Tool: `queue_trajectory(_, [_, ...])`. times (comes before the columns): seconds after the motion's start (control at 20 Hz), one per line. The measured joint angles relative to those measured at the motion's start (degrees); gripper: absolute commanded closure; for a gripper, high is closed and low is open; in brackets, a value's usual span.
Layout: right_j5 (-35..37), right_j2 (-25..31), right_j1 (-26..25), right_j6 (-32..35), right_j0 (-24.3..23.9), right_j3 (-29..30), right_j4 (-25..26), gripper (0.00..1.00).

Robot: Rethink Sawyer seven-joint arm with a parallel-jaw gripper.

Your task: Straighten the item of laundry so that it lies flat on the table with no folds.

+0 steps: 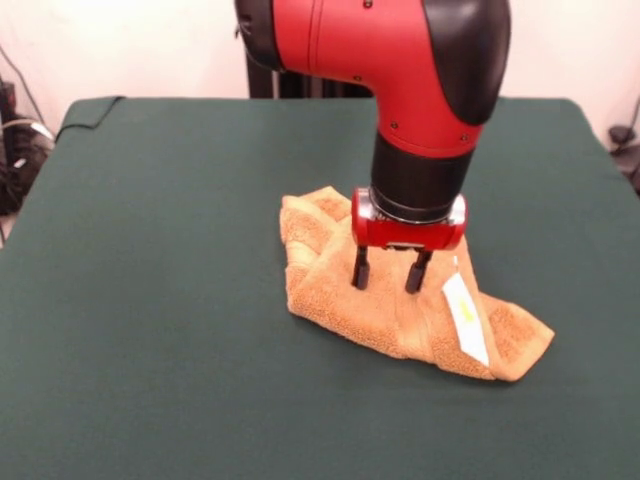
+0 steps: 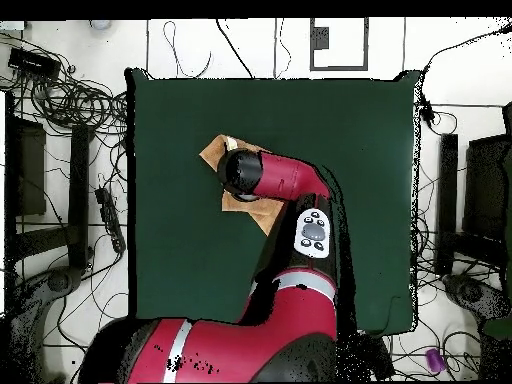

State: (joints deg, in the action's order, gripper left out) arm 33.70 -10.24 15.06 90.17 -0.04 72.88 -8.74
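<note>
The orange-tan terry towel (image 1: 385,305) lies crumpled and folded over itself near the middle of the dark green table (image 1: 150,300). Its white care label (image 1: 466,318) lies on the fold at the right. My gripper (image 1: 389,272) points straight down over the towel's middle, fingers (image 1: 361,268) spread apart, tips touching or just above the cloth with nothing between them. In the overhead view the arm covers most of the towel (image 2: 214,152); only its upper left corner and a lower edge show, and the gripper is hidden.
The table (image 2: 180,240) has a raised cloth wrinkle at its far left corner (image 1: 95,108) in the front view. Cables and equipment (image 2: 70,110) lie on the floor around the table.
</note>
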Motion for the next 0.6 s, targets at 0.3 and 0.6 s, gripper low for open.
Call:
queue_trajectory(0.3, [0.0,-0.5,-0.1,0.0,0.7,0.0,0.1,1.00])
queue_trajectory(0.6, [0.0,-0.7,-0.2,0.0,1.0,0.0,0.1,1.00])
